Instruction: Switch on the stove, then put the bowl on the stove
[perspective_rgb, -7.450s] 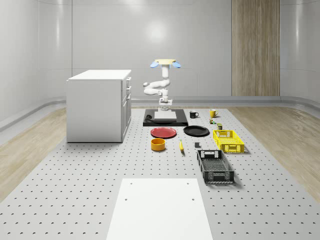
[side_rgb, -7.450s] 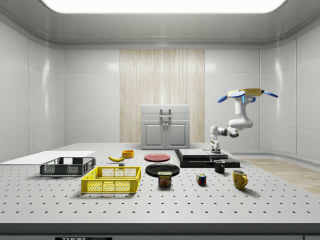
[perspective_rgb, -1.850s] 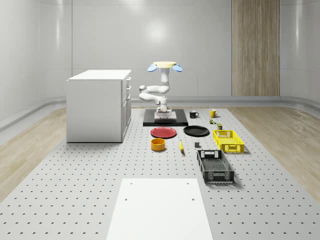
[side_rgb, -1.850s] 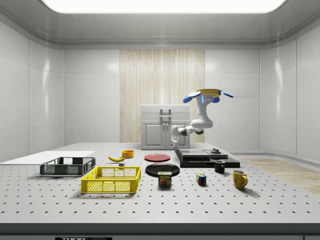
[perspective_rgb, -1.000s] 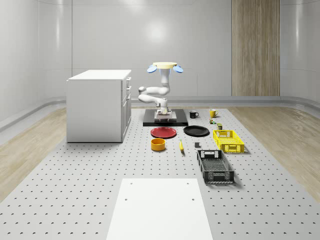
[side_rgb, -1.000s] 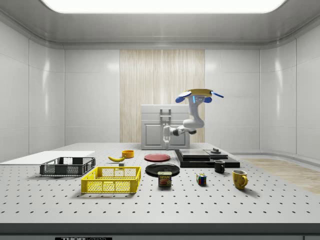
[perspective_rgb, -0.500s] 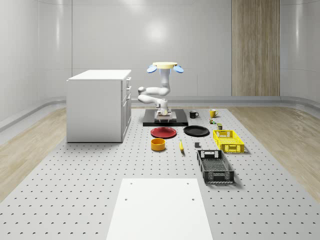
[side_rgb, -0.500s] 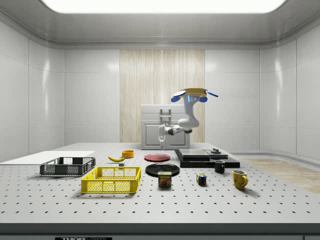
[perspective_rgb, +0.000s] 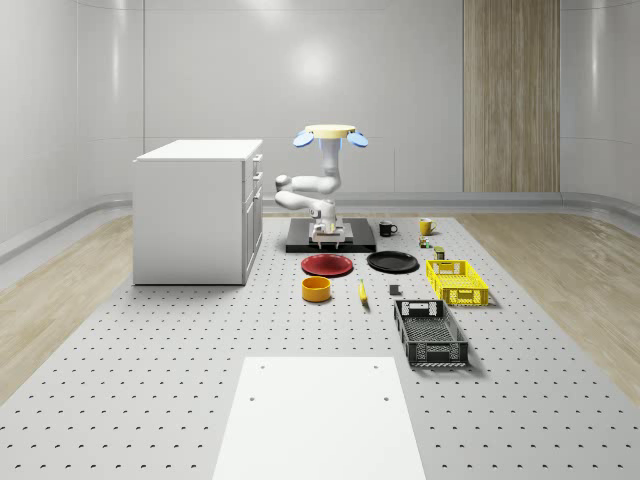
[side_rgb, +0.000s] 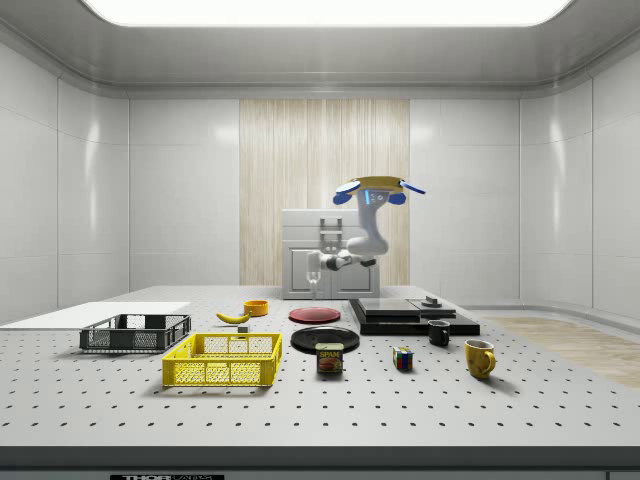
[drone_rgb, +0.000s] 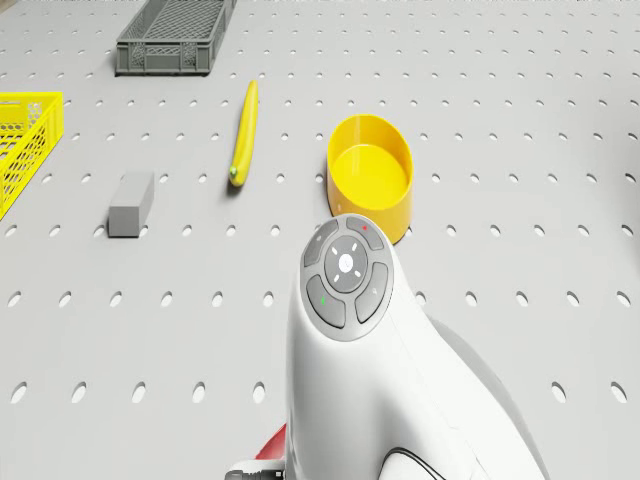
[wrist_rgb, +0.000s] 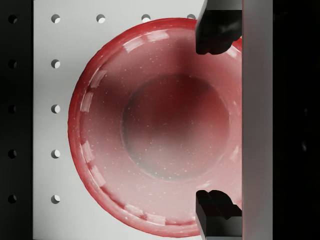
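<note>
Red plate (wrist_rgb: 160, 125) now under gripper (wrist_rgb: 218, 120)

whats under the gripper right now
A red plate lies on the table under the open gripper. The gripper's own body covers one edge of the plate. The drone hovers above, near the stove.

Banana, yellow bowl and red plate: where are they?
banana (drone_rgb: 243, 133), drone view, middle of its length.
yellow bowl (drone_rgb: 372, 178), drone view, inside bottom.
red plate (wrist_rgb: 175, 127), wrist view, flat centre.
</note>
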